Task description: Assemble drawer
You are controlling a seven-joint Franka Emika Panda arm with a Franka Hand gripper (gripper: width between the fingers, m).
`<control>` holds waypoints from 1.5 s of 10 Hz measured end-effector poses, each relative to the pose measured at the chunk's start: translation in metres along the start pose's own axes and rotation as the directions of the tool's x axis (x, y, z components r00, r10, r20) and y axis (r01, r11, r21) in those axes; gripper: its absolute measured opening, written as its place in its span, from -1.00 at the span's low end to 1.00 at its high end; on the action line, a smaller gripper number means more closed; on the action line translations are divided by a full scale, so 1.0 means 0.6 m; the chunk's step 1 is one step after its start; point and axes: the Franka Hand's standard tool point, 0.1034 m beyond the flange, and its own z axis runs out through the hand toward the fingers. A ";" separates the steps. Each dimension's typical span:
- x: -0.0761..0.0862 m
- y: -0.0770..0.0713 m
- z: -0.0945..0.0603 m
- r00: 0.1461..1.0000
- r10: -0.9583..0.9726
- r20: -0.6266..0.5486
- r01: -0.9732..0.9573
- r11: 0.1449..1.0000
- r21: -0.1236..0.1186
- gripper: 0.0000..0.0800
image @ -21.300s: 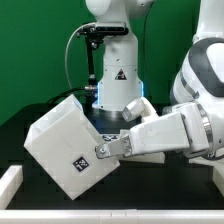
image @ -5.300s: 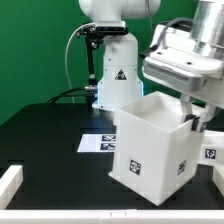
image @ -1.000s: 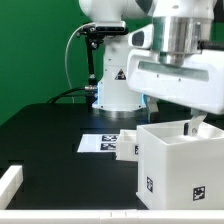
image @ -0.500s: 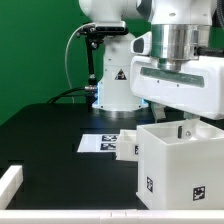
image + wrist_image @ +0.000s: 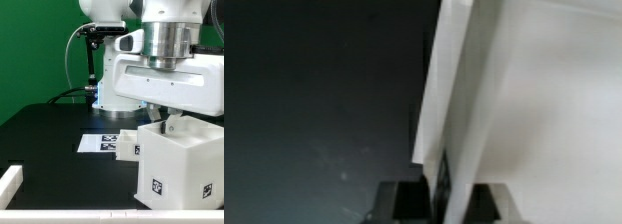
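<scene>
The large white drawer casing (image 5: 178,168) stands upright on the black table at the exterior view's right, with two square tags on its near faces. My gripper (image 5: 168,124) comes down from above and is shut on the casing's upper wall. In the wrist view the thin white wall (image 5: 450,90) runs between my two dark fingers (image 5: 402,203), and the gripper (image 5: 450,205) clamps it. A smaller white tray box (image 5: 128,147) stands just behind the casing, to its left in the exterior view; only part of it shows.
The marker board (image 5: 104,142) lies flat on the table in front of the robot base (image 5: 115,75). A long white bar (image 5: 9,184) lies at the exterior view's lower left corner. My arm's large white body is just above the casing's top opening.
My arm has shifted toward the exterior view's left. The casing has turned slightly in my grip; its tags have shifted.
</scene>
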 end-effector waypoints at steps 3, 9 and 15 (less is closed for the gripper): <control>0.003 -0.008 0.000 0.935 -0.355 -0.007 0.355 0.935 0.003 -0.92; 0.039 -0.031 0.006 0.765 -0.641 -0.057 0.642 0.767 -0.011 -0.91; 0.053 -0.061 0.005 0.791 -0.607 -0.080 0.608 0.794 -0.010 -0.91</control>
